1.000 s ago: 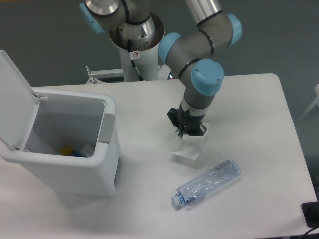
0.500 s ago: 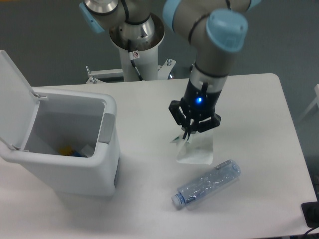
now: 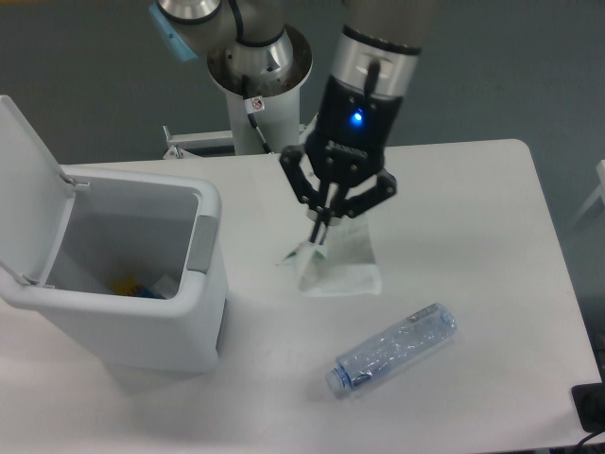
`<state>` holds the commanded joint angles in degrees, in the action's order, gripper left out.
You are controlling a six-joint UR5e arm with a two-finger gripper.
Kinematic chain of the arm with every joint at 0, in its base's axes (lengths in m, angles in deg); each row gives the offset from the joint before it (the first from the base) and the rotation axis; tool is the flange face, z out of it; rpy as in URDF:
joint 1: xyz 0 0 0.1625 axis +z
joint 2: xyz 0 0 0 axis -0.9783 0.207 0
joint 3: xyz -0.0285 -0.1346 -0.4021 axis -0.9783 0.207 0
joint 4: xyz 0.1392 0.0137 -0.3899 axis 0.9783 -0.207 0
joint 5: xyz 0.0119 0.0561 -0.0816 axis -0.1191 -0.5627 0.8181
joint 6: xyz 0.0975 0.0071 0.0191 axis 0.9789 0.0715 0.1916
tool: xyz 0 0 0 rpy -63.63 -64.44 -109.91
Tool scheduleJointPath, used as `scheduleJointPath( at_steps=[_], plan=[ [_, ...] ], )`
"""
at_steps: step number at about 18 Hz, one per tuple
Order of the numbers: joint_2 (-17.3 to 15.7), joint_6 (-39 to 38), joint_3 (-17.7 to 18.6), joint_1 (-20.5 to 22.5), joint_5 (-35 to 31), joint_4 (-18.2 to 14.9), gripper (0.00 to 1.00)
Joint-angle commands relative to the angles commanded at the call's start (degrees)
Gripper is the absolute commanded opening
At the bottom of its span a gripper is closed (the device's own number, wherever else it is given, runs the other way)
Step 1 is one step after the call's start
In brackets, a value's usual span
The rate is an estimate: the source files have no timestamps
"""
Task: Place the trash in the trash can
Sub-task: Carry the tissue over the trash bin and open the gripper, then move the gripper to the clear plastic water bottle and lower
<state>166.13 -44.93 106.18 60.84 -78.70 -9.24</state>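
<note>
a: gripper (image 3: 319, 238) pinching the top edge of the clear wrapper (image 3: 338, 268), fingers pressed together on it, blue light lit on the wrist. wrapper dangling above the table (image 3: 473, 218), between the trash can (image 3: 142, 284) and the bottle (image 3: 392, 350).

b: bottle lying on its side near the front edge, cap pointing left. trash can lid (image 3: 26, 189) flipped open, some bits visible inside.

A white table (image 3: 473, 189) filled most of the frame. On it stood a white bin (image 3: 132, 284) at left, and a bottle (image 3: 392, 350) lay lower right.
</note>
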Motion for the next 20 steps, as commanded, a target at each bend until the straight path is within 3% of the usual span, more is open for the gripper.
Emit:
scheduleJointPath(
  at_steps=[3, 6, 7, 10, 12, 17, 20],
  plan=[
    [-1.1, -6.0, 0.2, -5.6, -0.5, 0.1, 0.00],
    [-1.5, -6.5, 0.3, -8.6, -0.7, 0.2, 0.00],
    [-1.6, -6.4, 0.3, -9.3, -0.7, 0.2, 0.07],
    [-1.2, -5.7, 0.3, -10.9, -0.6, 0.4, 0.59],
    [-0.9, -5.6, 0.7, -10.9, -0.6, 1.1, 0.88],
    [-0.4, -5.6, 0.8, -10.9, -0.8, 1.5, 0.92],
    [1.6, -5.6, -0.4, -9.8, -0.9, 4.3, 0.95]
  ],
)
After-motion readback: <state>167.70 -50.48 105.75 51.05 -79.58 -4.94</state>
